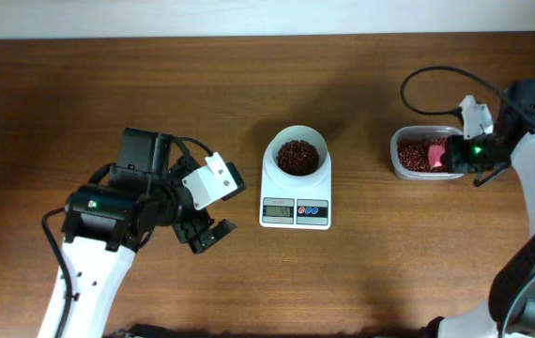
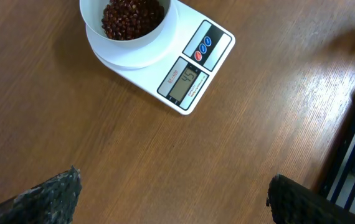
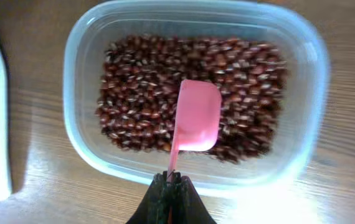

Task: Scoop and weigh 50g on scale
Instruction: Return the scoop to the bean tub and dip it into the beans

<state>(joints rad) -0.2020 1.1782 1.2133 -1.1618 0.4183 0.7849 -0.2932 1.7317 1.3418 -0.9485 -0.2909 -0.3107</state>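
Overhead, at centre: the scale, display turned toward 6 o'clock, probably for reading from the arms' side. Out at 3 o'clock, well apart from it, a clear tub of spare stock, within the right arm's reach alone. Set on the scale's platform, a round white bowl for catching the beans, a dark heap covering its floor. Over the tub's stock, a pink scoop, handle pinched between the tightly pressed jaws of the right claw, blade bare, on or just above the grains, seemingly poised for another dip. Near 8 o'clock, left claw spread wide, gripping nothing, clear of the work while its camera faces the display, apparently reading 45, so short of target. Underneath, a brown wood-grain tabletop, faintly sheened in the left wrist view; pale wall strip at 12 o'clock; nothing else of the room visible.
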